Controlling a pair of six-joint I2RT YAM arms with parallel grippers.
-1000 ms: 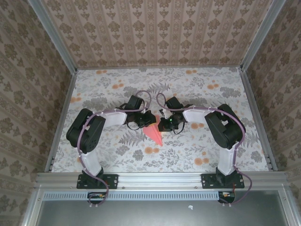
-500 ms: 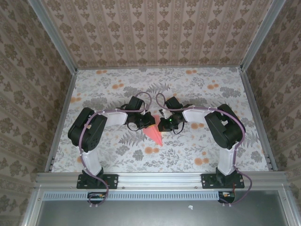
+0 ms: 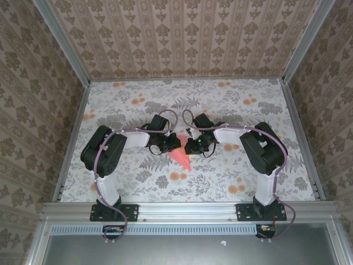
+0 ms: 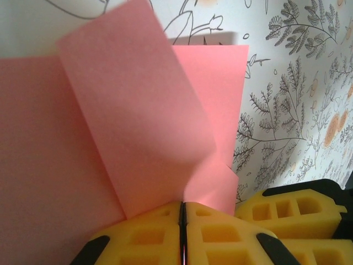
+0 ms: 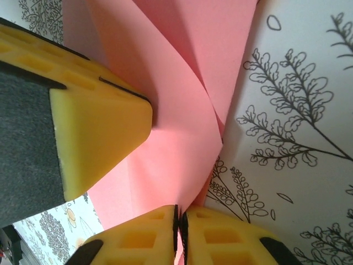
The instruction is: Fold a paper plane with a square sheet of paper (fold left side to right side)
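Left gripper (image 4: 182, 212): yellow pads (image 4: 143, 237) with square pockets, pressed together and pinching a creased flap of thin matte pink paper (image 4: 127, 121) that stands up just beyond the tips. Right gripper (image 5: 178, 218): pads likewise closed on a paper edge, with smooth folds fanning out ahead. Behind both lies the flat floral-print table (image 4: 287, 110).
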